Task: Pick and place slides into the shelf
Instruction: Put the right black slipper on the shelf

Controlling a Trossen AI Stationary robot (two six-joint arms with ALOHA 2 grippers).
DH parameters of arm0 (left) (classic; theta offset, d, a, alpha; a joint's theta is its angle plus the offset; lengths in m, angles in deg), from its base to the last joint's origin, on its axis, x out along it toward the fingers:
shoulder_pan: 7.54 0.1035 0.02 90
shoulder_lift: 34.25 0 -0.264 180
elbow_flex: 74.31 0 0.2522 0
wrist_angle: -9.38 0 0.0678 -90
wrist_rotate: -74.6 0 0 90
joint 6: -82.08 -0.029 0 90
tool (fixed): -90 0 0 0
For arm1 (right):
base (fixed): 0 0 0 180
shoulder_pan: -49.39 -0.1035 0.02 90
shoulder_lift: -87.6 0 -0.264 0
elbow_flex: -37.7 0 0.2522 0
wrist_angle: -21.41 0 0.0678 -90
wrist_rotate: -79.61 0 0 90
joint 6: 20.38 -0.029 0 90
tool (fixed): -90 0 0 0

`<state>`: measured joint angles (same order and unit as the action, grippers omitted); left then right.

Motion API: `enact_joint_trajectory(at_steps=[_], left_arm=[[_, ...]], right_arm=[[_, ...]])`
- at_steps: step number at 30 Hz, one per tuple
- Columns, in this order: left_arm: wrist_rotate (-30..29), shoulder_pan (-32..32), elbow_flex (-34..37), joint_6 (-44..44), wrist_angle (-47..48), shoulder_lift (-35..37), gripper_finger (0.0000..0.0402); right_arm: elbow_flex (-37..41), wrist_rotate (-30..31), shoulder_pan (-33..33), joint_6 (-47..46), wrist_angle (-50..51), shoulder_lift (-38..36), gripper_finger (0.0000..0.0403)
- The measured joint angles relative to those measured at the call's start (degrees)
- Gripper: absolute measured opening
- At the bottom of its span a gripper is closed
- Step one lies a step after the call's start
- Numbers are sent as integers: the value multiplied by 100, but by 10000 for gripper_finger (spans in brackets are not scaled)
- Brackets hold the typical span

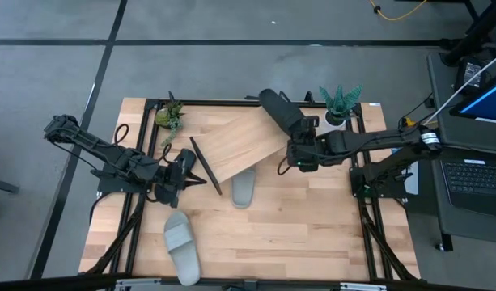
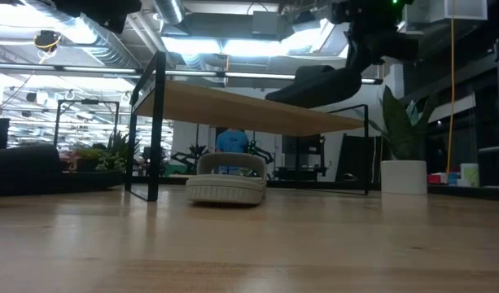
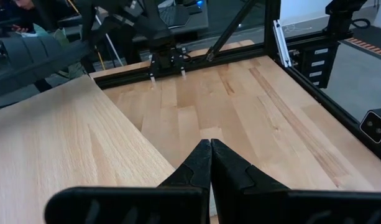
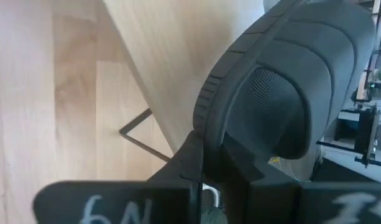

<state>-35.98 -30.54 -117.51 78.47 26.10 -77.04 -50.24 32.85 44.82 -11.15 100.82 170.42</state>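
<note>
My right gripper (image 1: 298, 152) is shut on a matte black slide (image 1: 284, 113) held in the air over the right end of the tilted light wood shelf (image 1: 235, 145). One light grey slide (image 1: 243, 188) lies flat on the table, half under the shelf's near edge. A second grey slide (image 1: 182, 246) lies near the table's near edge. My left gripper (image 1: 201, 179) is shut and holds nothing. It hovers by the shelf's left leg. The other black slide is not clearly visible. My right gripper pinches the black slide's sole rim (image 4: 206, 102) beside the wide strap (image 4: 302, 56), between its two fingers (image 4: 193, 155). It slants down from the table's right side. The slide is lifted clear above the shelf (image 2: 233, 106) and tilted, its free end pointing toward the far edge.
A small plant (image 1: 171, 117) stands at the far left corner, a potted one (image 1: 341, 101) at the far right. Black frame rails (image 1: 369, 194) edge the table. A laptop (image 1: 474, 174) sits beyond the right side. Bare wood lies right of the grey slides.
</note>
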Motion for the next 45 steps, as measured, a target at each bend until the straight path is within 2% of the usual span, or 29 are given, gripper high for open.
enact_joint_trajectory(at_steps=[8,18,33,45], left_arm=[[0,0,0,-3,29,0,0],[0,0,0,-3,49,-2,0],[0,0,0,-10,50,0,0],[2,0,0,-9,50,-2,0]], right_arm=[[51,14,-43,-575,325,90,31],[53,-29,-48,-792,287,396,31],[62,-80,-207,-456,-240,452,31],[62,-91,-182,-650,-39,449,27]])
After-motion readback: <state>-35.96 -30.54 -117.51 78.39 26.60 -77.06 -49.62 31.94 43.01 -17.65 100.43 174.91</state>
